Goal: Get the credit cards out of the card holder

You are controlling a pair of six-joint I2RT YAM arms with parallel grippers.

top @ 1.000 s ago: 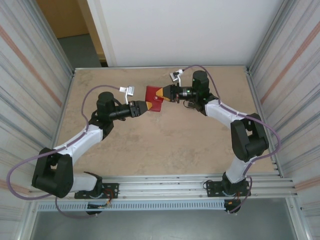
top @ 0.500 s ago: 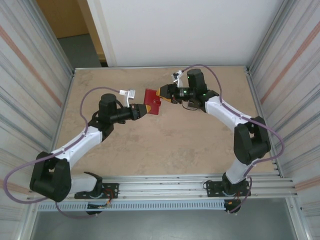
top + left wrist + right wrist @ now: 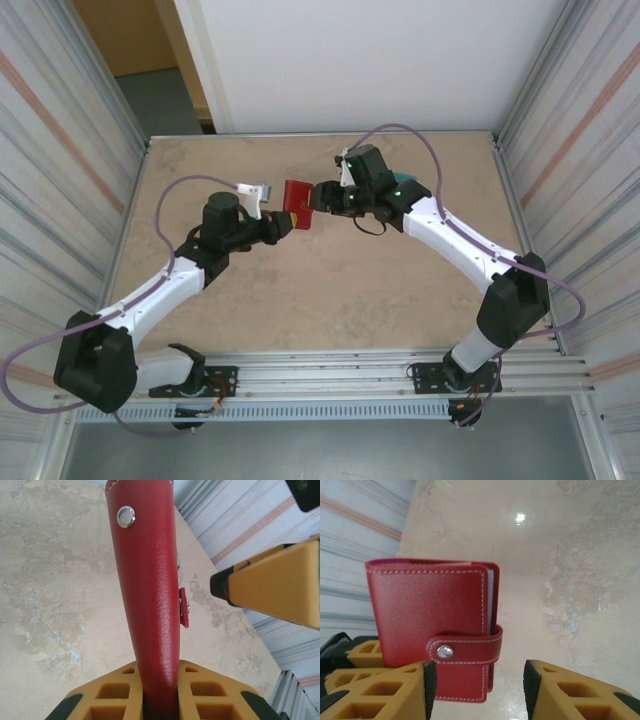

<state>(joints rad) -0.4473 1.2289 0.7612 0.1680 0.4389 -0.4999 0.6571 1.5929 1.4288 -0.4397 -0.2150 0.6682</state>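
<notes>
One pinch carries everything: the left gripper (image 3: 160, 682) squeezes the card holder (image 3: 432, 625) by one edge, seemingly lifted off the table (image 3: 330, 290), far middle. The right gripper (image 3: 477, 690) hovers, jaws spread, beside the snapped strap (image 3: 465, 647). Tugging that strap could twist the holder loose and drop it.

**A:** The overhead view is bright and even. The tabletop (image 3: 330, 290) takes only faint, soft shadows under the arms.

**B:** Any glare?

**A:** One small white hotspot (image 3: 520, 517) on the tabletop, well beyond the right jaws. There's also a glint on the snap (image 3: 126, 516) of the wallet (image 3: 150, 605), ahead of the left jaws.

**B:** And focus?

**A:** The wallet's leather grain and stitching are crisp in both wrist views. The striped wall (image 3: 250, 525) past the left jaws looks softer. In the overhead view the side walls splay outward at the edges.
</notes>
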